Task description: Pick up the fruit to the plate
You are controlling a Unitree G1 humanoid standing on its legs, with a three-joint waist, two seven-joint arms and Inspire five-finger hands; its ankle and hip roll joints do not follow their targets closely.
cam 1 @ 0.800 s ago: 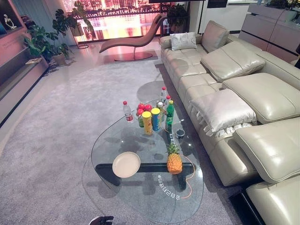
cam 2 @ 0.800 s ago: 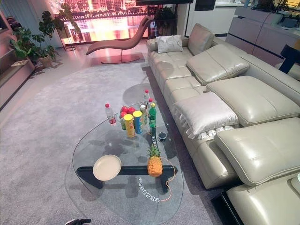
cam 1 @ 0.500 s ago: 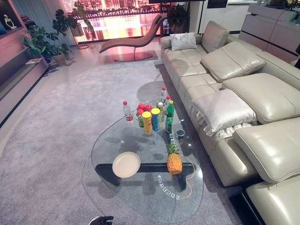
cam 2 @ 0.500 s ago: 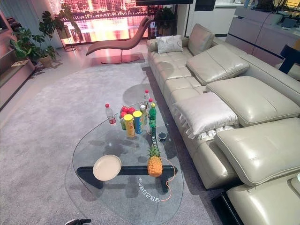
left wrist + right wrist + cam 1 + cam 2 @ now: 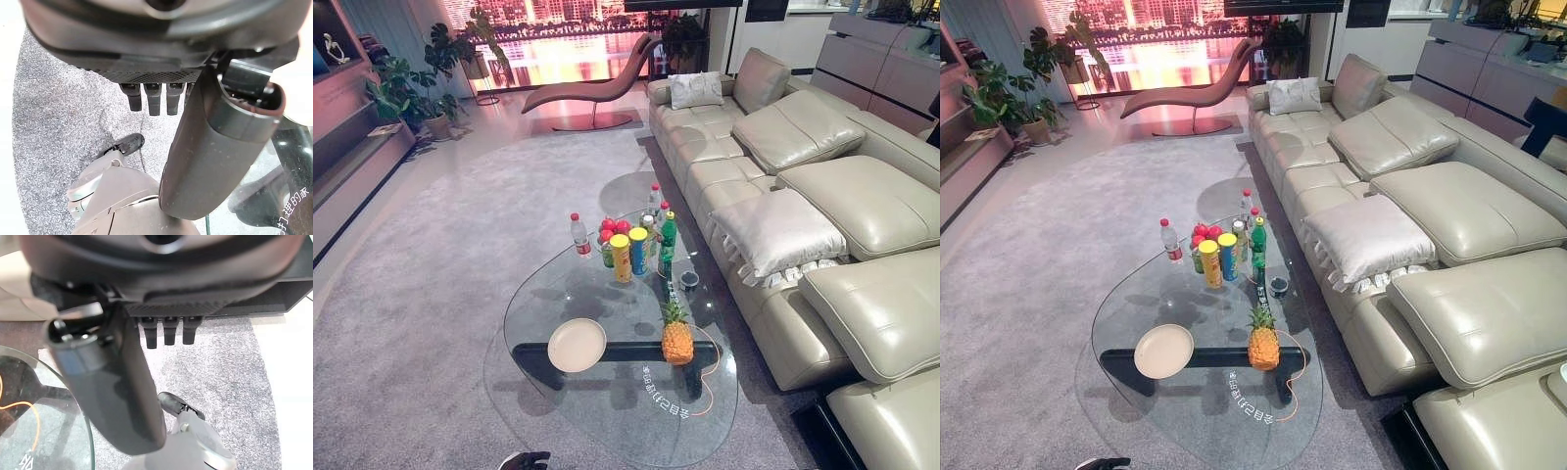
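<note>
Nothing on the table has moved since the earlier frames. Your left hand and right hand hang over carpet, fingers straight, holding nothing. Near table edge: plate, pineapple well apart. Farther: cans, bottles, sofa.
</note>
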